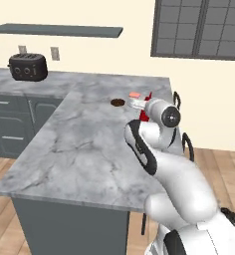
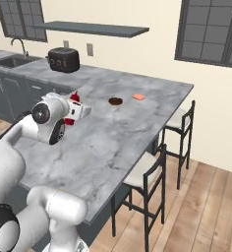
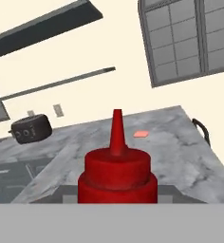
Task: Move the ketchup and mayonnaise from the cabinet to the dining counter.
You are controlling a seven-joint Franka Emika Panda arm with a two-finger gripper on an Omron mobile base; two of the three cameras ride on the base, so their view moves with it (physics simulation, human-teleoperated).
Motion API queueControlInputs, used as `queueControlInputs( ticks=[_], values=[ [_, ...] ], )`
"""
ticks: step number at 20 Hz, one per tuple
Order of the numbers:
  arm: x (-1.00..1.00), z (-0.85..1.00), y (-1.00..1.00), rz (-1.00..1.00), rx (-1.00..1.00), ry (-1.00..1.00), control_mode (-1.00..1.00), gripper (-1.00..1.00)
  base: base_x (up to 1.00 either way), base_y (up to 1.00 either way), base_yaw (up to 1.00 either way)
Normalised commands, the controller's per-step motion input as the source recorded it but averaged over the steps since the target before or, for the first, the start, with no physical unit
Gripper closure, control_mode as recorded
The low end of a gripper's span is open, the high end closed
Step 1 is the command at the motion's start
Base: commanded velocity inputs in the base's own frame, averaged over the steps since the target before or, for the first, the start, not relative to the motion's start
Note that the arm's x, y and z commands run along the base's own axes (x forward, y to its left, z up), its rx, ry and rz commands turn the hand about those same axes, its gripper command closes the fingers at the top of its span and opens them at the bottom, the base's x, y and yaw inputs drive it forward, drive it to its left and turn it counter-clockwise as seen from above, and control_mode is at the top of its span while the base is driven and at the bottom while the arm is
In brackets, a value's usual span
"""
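Ketchup (image 3: 117, 175) up close, held in the gripper (image 2: 74, 109) over the dining counter (image 1: 84, 149).
No label readable; bottle body hidden by the hand, fingertips unseen.

a kitchen: marble counter (image 2: 137, 123), toaster (image 2: 64, 59), sink (image 2: 10, 60), bar stools (image 2: 179, 123)

Glossy white rounded arm (image 1: 181, 184) segments with black joint bands and a grey round cap at the wrist.
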Motion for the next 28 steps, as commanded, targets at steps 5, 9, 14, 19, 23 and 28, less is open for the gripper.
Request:
queueControlInputs(
  ticks=[5, 9, 14, 19, 23, 28],
  values=[
    [0.24, -0.29, 0.04, -0.3, -0.11, 0.01, -1.0, 1.0, 0.0, 0.0, 0.0],
    [0.03, -0.23, 0.0, -0.29, -0.03, 0.05, -1.0, 1.0, 0.0, 0.0, 0.0],
    [0.12, -0.14, 0.0, -0.28, -0.01, 0.08, -1.0, 1.0, 0.0, 0.0, 0.0],
    [0.34, -0.14, 0.0, -0.24, 0.0, 0.1, -1.0, 1.0, 0.0, 0.0, 0.0],
    [0.42, -0.27, 0.0, -0.17, 0.0, 0.08, -1.0, 1.0, 0.0, 0.0, 0.0],
    [0.39, -0.42, 0.0, -0.09, 0.0, 0.01, -1.0, 1.0, 0.0, 0.0, 0.0]
  ],
)
